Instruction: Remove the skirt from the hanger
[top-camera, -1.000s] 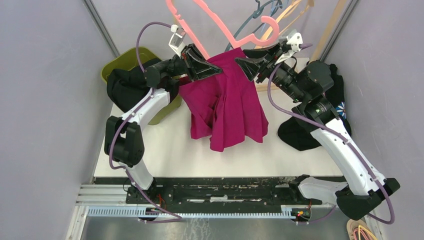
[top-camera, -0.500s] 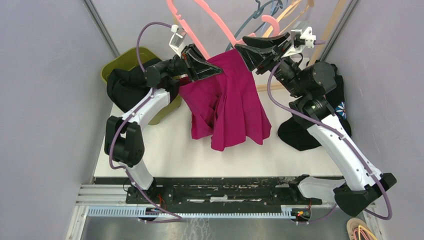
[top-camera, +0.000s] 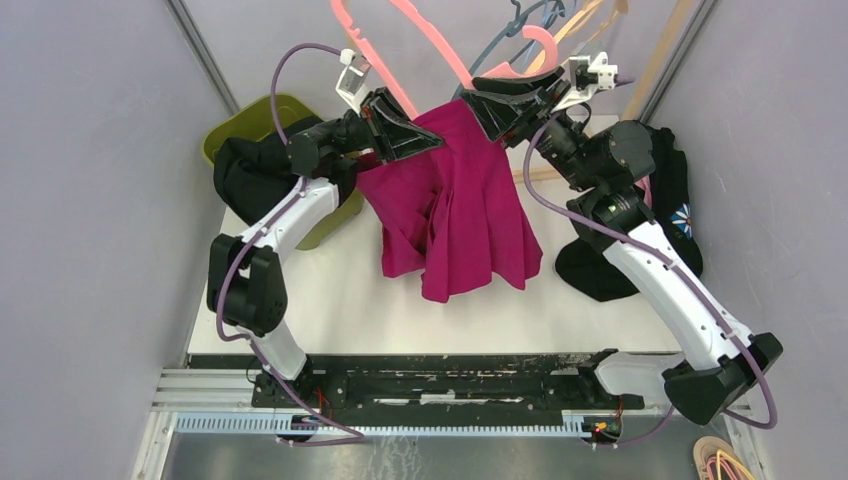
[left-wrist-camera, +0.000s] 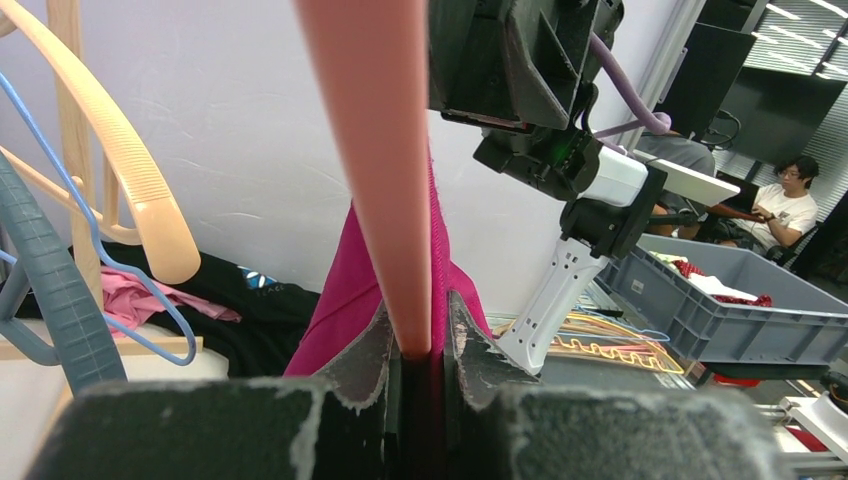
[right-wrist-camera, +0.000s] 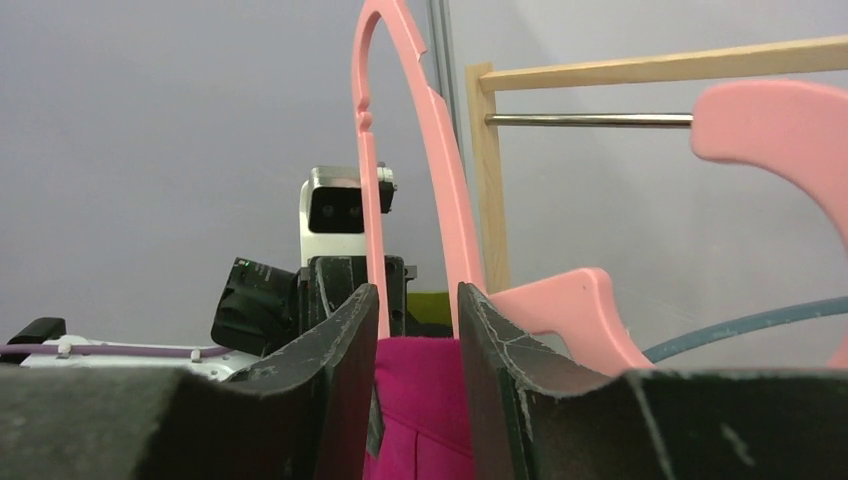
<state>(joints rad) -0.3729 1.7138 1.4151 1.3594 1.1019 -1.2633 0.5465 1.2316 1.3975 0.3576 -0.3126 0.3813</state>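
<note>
Green bin holding black garment, left end effector pinching pink hanger, right end effector spread at skirt

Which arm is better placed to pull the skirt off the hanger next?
Right. The right gripper is open with the top of the magenta skirt between its fingers, ready to close and pull. The left gripper is shut on the pink hanger, steadying it.

- Skirt: matt magenta cloth, softly pleated.
- Hanger: smooth pink plastic, faint sheen.
- Rack: pale bare wood; its rod looks like brushed metal.
</note>
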